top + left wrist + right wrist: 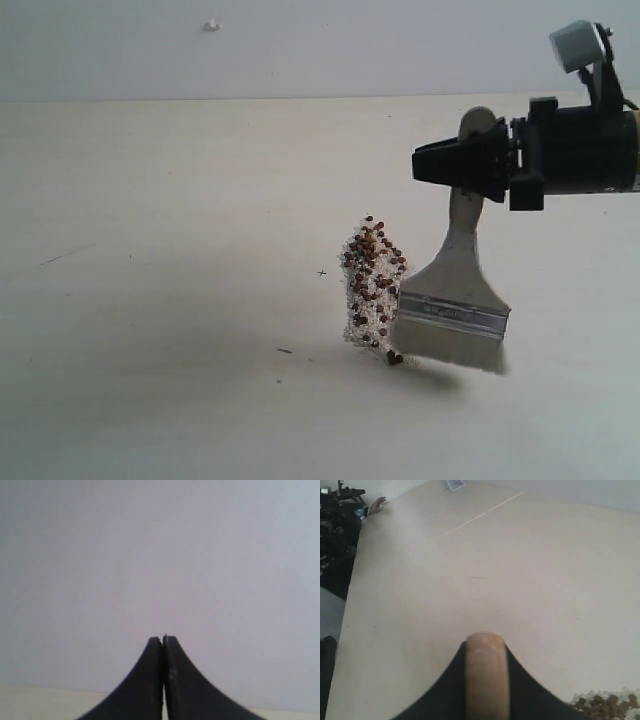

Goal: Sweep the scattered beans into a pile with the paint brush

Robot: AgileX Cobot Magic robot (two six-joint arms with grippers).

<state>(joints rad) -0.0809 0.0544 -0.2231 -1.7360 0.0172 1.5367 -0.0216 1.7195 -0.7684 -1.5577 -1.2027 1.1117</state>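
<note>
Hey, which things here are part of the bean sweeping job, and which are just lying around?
Part of the job: paint brush, held in the right gripper; beans, piled beside it.
Just lying about: small white thing on the wall; dark gear beside the table; left gripper, shut, empty.

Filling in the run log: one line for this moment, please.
right gripper: shut on paint brush | brush head down, beside pile | left gripper: shut, empty
</note>
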